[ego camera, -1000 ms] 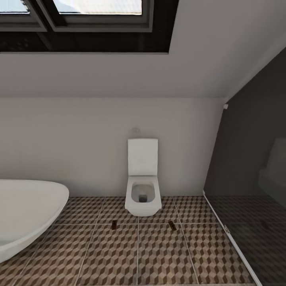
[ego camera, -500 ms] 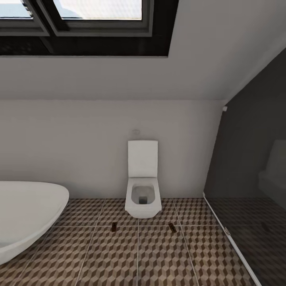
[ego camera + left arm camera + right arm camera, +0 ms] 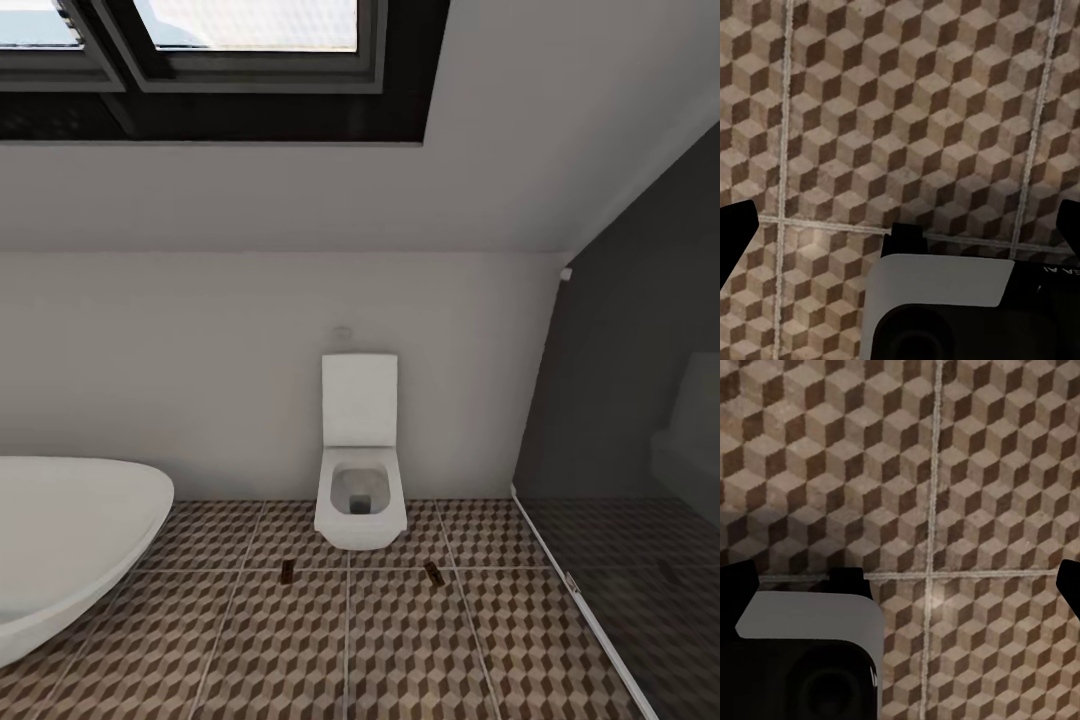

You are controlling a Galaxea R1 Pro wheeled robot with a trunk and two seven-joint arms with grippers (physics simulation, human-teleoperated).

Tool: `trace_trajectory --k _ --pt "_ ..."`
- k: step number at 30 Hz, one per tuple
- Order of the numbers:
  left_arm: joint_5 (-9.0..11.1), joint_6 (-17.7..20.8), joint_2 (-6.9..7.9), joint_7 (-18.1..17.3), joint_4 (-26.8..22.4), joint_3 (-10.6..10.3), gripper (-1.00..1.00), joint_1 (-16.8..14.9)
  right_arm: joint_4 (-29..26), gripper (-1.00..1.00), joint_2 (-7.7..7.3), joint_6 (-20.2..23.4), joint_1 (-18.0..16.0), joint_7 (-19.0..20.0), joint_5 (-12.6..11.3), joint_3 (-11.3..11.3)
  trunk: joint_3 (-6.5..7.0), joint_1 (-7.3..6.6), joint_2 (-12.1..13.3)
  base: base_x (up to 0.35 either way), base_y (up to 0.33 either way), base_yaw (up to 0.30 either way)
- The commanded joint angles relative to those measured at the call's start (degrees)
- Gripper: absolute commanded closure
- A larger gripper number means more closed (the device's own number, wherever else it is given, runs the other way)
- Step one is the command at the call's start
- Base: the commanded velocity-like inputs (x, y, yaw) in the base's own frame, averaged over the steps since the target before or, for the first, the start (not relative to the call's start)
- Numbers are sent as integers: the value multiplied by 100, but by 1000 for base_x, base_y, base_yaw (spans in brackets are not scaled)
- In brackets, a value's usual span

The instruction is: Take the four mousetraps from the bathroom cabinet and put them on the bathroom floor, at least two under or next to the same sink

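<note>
The robot looks at the far wall of a bathroom, and I judge that it is between two steps, moving through the room and carrying nothing; two small dark flat things (image 3: 288,570) lie on the bathroom floor (image 3: 420,650), one to the left and one (image 3: 432,570) to the right of a white wall-hung toilet (image 3: 360,490); they may be mousetraps already put down, but they are too small to tell for sure. Both lie beside the toilet and not beside a sink, so the condition about the sink seems not yet met; the next move probably calls for turning the base toward the cabinet or toward the sink.

The left gripper (image 3: 900,225) hangs over bare tiles with its dark fingertips (image 3: 735,232) wide apart and nothing between them; the right gripper (image 3: 900,585) is the same, spread and empty.

The floor is flat, with a brown and cream cube pattern and pale grout lines; a white bathtub rim (image 3: 70,540) stands near on the left; a dark glass partition (image 3: 630,420) closes the right side; a dark-framed window (image 3: 220,60) sits in the sloped ceiling above.
</note>
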Motion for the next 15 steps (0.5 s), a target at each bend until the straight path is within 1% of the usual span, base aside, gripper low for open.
trace_trajectory --k 1,15 --pt "56 21 1 -10 -2 -42 -100 -4 18 -100 -3 -27 -7 -25 50 -48 -6 0 -4 0 0 0" --pt "53 19 1 -8 -1 -42 -100 -4 20 -100 -6 -16 -6 -10 65 -45 -6 0 -4 0 0 0"
